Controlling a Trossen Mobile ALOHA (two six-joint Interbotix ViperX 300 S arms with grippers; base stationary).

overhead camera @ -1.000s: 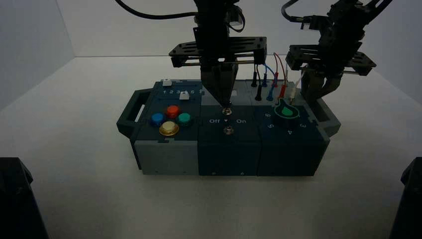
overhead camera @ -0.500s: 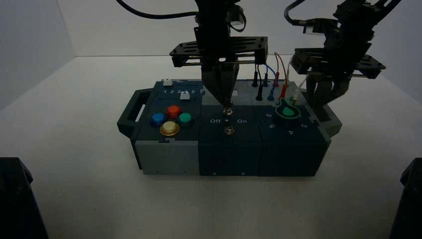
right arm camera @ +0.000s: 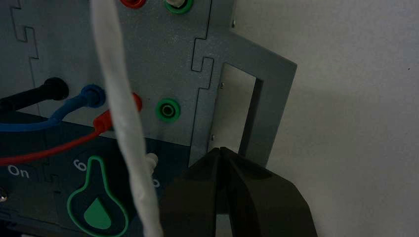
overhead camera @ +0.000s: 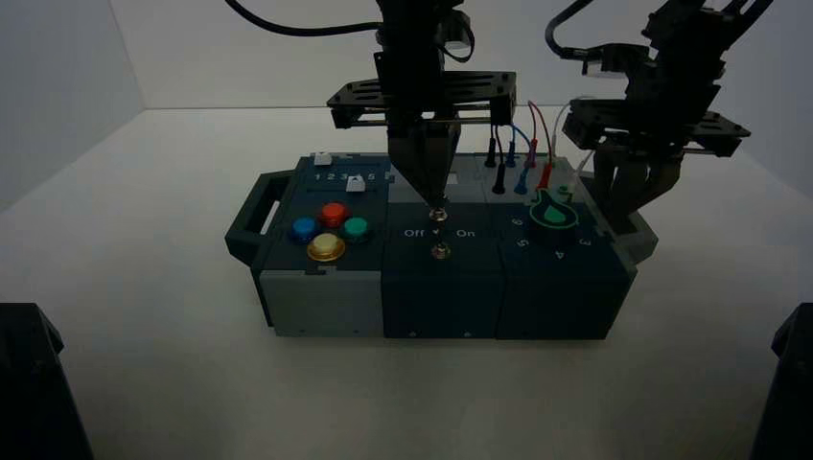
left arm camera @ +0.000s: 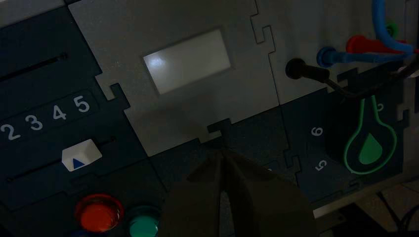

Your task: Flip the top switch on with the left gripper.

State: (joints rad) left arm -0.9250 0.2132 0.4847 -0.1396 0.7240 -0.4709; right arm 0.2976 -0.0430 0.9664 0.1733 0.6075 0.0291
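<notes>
The left black pincer with tapered dark fingers [overhead camera: 437, 199] is at the tiny silvery metal toggle, the top switch [overhead camera: 438, 215], in the middle panel of the dark box [overhead camera: 443, 307], above the second silvery toggle [overhead camera: 440, 251]; its fingertips meet, with nothing visible between them. The high view shows both toggles; the left wrist view hides the top one behind the fingers but shows the white rectangular window [left arm camera: 188, 61]. Which way the top switch's lever points, and its long axis, I cannot tell. The right black pincer [overhead camera: 618, 213], closed, hovers near the box's right handle. Only the right wrist view plainly shows an empty green ring socket [right arm camera: 168, 110].
</notes>
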